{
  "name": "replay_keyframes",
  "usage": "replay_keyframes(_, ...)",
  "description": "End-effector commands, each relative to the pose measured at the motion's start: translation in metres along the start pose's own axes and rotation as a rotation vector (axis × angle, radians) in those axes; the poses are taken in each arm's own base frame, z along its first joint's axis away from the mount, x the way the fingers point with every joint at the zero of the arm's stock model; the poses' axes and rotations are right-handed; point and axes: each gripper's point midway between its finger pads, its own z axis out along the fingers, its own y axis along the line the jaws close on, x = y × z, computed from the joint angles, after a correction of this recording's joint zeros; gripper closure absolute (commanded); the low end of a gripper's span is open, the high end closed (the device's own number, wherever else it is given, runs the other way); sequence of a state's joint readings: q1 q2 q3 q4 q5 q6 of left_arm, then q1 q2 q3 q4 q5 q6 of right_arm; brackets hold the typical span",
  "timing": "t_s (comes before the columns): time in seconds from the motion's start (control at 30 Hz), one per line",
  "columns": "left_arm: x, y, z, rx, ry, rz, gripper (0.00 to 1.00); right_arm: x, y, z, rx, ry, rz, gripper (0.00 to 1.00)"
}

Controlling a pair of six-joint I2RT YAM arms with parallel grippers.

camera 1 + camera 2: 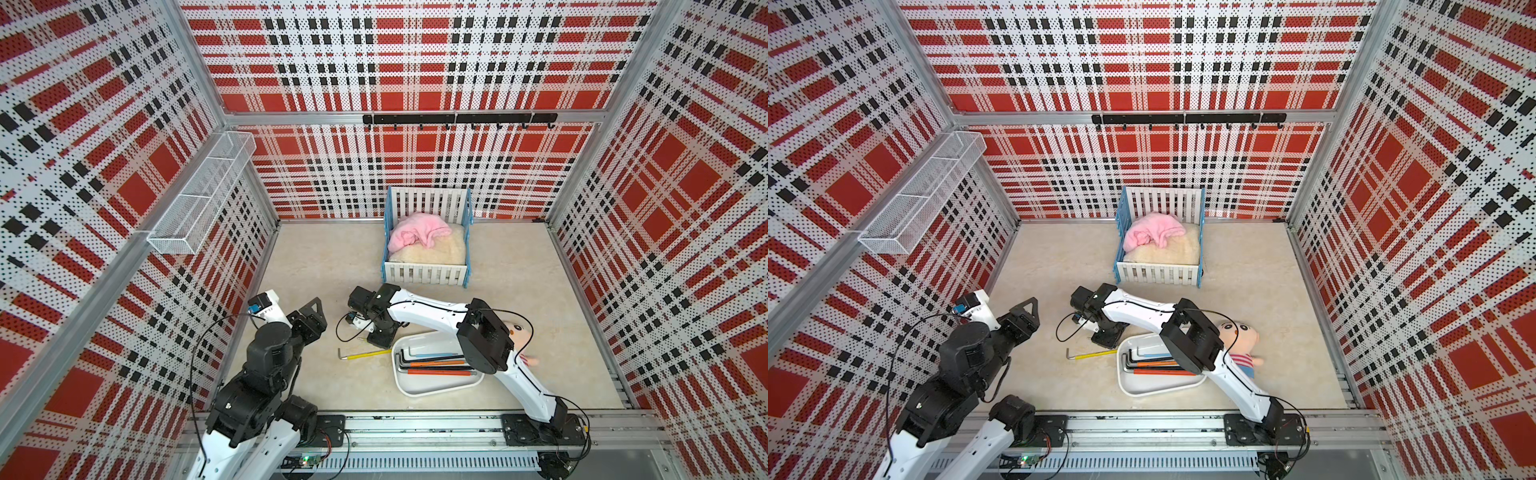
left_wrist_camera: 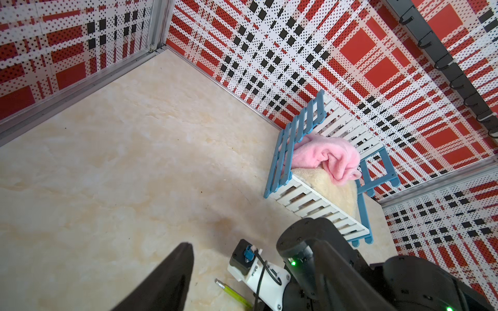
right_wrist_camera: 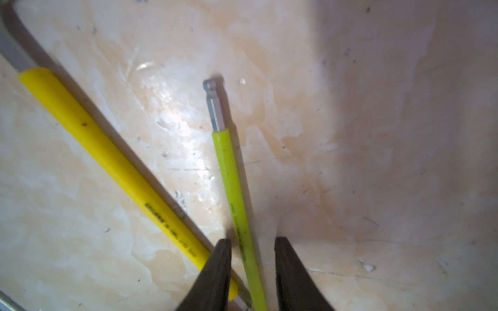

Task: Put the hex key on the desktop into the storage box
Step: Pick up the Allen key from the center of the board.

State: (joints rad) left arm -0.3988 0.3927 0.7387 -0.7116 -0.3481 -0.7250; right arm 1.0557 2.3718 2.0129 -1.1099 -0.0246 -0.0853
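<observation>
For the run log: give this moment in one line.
right gripper: open astride thin lime-green hex key on beige desktop | thick yellow hex key: alongside

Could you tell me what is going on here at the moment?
The right end effector is down at the desktop, its open jaws straddling a thin green hex key, not clamped on it. A thicker yellow hex key lies beside it. The storage box already holds several hex keys. The left end effector hovers aside, holding nothing.
</observation>
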Motion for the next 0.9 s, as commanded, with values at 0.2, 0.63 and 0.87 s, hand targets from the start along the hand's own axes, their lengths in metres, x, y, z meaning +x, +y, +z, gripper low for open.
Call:
replay_keyframes(0.2,-0.003,0.001,0.0,-0.006,-0.012,-0.003,0.25,0.014,0.003,0.024,0.003,0.073,0.009,0.79)
replay_keyframes(0.63,-0.002,0.001,0.001,-0.009,-0.007,0.001,0.25,0.01,-0.007,0.033,0.061,0.06,-0.029,1.0)
replay_keyframes(0.87,0.0,0.001,0.002,-0.015,-0.001,0.005,0.25,-0.02,-0.027,0.013,0.174,-0.059,-0.045,1.0)
